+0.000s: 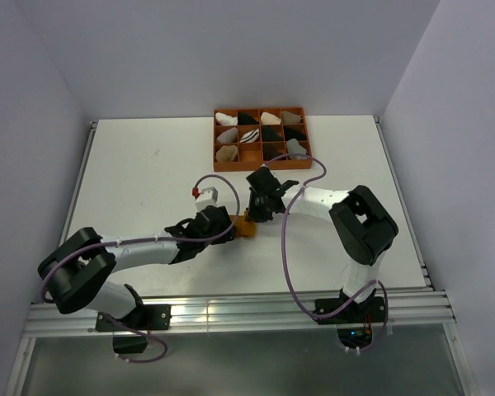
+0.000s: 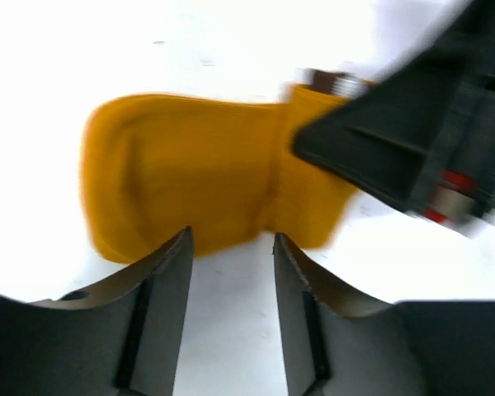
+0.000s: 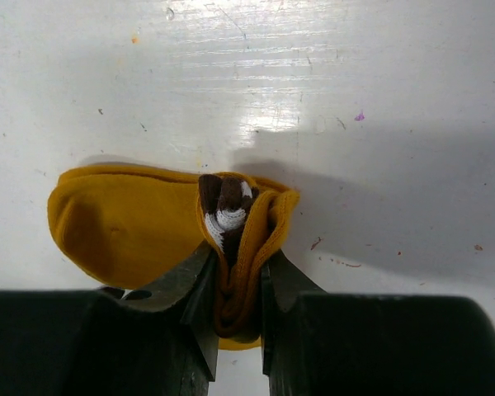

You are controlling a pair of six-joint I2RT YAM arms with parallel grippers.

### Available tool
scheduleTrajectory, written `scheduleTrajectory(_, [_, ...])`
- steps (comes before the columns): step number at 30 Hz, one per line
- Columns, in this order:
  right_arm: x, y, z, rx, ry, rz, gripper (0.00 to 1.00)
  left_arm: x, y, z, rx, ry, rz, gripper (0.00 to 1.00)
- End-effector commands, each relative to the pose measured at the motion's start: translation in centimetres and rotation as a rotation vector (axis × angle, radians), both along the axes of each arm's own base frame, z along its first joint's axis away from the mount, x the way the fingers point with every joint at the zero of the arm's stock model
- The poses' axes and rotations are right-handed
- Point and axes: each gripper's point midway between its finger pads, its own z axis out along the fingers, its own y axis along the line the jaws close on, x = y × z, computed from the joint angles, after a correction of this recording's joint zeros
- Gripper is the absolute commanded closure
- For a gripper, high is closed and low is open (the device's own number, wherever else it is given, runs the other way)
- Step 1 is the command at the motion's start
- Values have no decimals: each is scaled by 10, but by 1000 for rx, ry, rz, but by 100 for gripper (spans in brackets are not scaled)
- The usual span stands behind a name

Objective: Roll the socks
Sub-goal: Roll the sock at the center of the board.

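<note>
A mustard-yellow sock [image 3: 124,223] lies on the white table, its brown-and-white striped cuff [image 3: 227,206] bunched up at one end. My right gripper [image 3: 235,285] is shut on that bunched cuff end, yellow fabric folded between its fingers. In the left wrist view the sock [image 2: 190,186] lies flat just beyond my left gripper [image 2: 231,243], which is open with only bare table between its fingers. The right gripper's dark body [image 2: 412,140] shows at the sock's cuff end. From above, the sock [image 1: 244,225] peeks out between the left gripper [image 1: 223,224] and the right gripper [image 1: 260,210].
An orange compartment tray [image 1: 261,139] with small white, black and beige sock bundles stands at the back of the table. A small white-and-red object [image 1: 205,195] sits on the left arm's wrist. Purple cables loop over both arms.
</note>
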Motion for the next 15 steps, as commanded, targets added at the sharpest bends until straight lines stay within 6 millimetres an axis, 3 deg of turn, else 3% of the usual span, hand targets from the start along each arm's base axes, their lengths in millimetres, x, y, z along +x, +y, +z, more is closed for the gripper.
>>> scheduleTrajectory(1, [-1,-2,1,-51,-6,18,100,9,23,-22,77,26,69,53])
scheduleTrajectory(10, [-2,-7,5,-92,-26,57,100,45,29,-43,92,94,82,63])
scheduleTrajectory(15, [-4,-11,0,-119,-10,52,100,56,32,-39,72,92,87,65])
